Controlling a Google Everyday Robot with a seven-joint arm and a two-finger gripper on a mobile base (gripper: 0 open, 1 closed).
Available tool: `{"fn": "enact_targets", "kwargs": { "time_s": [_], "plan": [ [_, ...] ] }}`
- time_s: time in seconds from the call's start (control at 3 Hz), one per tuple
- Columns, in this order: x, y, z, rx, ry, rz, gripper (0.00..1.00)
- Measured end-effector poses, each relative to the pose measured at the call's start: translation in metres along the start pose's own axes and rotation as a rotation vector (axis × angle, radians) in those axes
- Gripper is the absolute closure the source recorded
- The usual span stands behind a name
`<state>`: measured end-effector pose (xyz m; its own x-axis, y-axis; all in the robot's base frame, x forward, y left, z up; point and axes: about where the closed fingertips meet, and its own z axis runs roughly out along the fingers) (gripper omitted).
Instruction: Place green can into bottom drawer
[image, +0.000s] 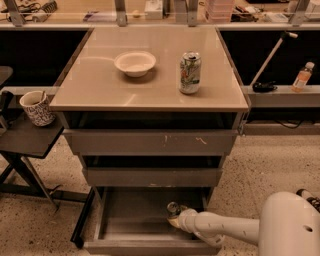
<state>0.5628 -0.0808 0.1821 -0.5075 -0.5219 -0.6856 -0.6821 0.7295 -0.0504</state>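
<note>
Down in the bottom drawer (127, 212), the gripper (175, 220) sits against the green can (173, 207); whether it's clamped on, I can't tell.

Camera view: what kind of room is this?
Probably a robot lab or workshop: a grey drawer cabinet holding a bowl and pale can, cluttered benches behind, and the robot's claw down inside the open bottom drawer.
</note>
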Motion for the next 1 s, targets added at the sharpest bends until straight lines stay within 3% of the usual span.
{"fn": "enact_targets", "kwargs": {
  "time_s": [0.33, 0.67, 1.0],
  "plan": [
    [0.0000, 0.0000, 0.0000, 0.000, 0.000, 0.000, 0.11],
    [-0.0001, 0.0005, 0.0003, -0.001, 0.000, 0.000, 0.00],
    [-0.0001, 0.0005, 0.0003, -0.001, 0.000, 0.000, 0.00]
  ]
}}
